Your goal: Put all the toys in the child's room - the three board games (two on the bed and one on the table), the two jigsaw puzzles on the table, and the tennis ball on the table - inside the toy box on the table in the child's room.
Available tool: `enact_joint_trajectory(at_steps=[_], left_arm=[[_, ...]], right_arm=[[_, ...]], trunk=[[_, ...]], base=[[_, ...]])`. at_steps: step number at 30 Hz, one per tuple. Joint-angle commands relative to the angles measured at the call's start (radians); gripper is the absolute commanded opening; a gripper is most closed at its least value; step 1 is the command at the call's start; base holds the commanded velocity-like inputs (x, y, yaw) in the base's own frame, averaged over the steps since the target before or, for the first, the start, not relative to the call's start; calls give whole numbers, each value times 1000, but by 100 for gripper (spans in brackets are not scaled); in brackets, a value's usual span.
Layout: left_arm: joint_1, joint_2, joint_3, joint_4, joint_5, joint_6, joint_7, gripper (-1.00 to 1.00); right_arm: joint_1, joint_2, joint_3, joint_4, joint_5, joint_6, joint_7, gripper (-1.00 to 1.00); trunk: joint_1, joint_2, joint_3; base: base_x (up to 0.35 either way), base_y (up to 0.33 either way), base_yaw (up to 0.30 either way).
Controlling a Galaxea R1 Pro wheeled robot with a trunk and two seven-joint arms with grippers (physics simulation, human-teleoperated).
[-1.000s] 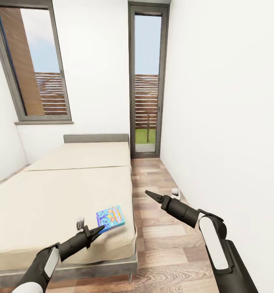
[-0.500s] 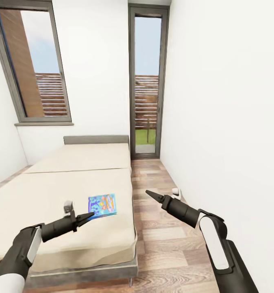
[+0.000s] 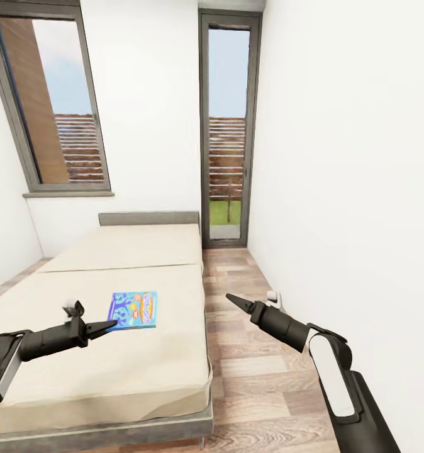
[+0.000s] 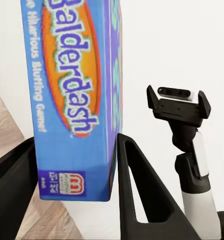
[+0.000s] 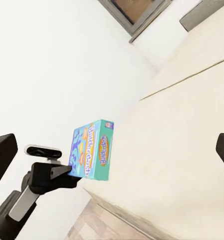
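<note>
The left end effector (image 3: 107,326) pinched a blue board game (image 3: 134,309) by one edge, holding it in the air above the beige bed (image 3: 143,371). In the left wrist view the box (image 4: 74,100) sat between both fingers (image 4: 141,200) (its lettering read "Balderdash"), its upper part cut off by the frame. The right end effector (image 3: 232,300) hung over the wood floor (image 3: 262,390) beside the bed; it was spread, and the right wrist view cropped its fingers to dark corners.
</note>
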Motion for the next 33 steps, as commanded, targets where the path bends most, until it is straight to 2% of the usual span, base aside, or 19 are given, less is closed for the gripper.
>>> enact_joint_trajectory(at_steps=[1,16,23,25,29,33], left_arm=[[-1,2,-5,0,-1,11,-4,-100],[-1,9,-12,0,-1,11,-4,-100],[-1,34,-8,1,3,10,-4,-100],[-1,37,-6,1,3,10,-4,-100],[-1,39,-6,1,4,10,-4,-100],[-1,44,-5,2,4,9,-4,-100]], right_arm=[[-1,1,-3,0,-1,6,4,100],[0,0,-1,0,1,2,4,100],[0,1,-2,1,3,2,1,100],[0,2,-2,1,5,3,-15,100],[-1,0,-3,0,-1,3,-96,100],[0,0,-2,1,-9,5,-117,100]], trunk=[[-4,7,2],[-62,112,49],[-88,161,71],[-96,175,77],[-111,203,90],[-127,231,102]], base=[[0,0,0],[0,0,0],[0,0,0],[0,0,0],[0,0,0],[0,0,0]])
